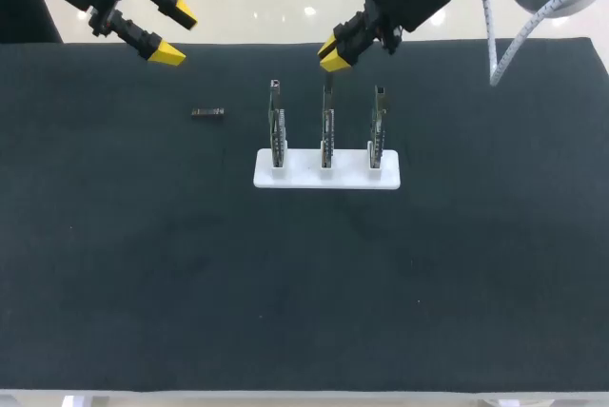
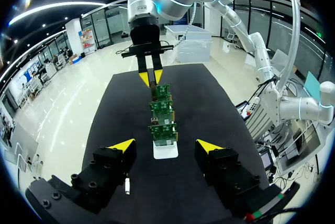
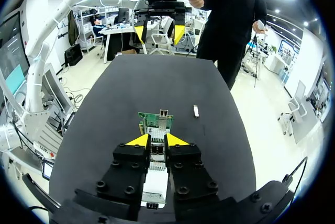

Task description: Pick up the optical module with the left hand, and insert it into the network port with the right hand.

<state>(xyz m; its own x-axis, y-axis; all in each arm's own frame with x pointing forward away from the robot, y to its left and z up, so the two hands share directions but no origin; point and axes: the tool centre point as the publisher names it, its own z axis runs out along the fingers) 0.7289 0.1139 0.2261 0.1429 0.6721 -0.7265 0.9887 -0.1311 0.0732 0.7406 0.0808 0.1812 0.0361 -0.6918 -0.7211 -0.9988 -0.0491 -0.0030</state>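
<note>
Matte black tabletop [image 1: 143, 283], slim metallic optical module [image 1: 207, 112], flat white rack [image 1: 300, 177]

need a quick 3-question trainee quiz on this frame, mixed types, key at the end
1. True or false: the left gripper holds the optical module.
2. How many circuit boards stand in the white holder?
3. The optical module lies: A) on the black mat, on the left arm's side of the holder; B) on the right arm's side; C) in the holder.
Key: 1 false, the gripper is open and empty; 2 three; 3 A.
</note>
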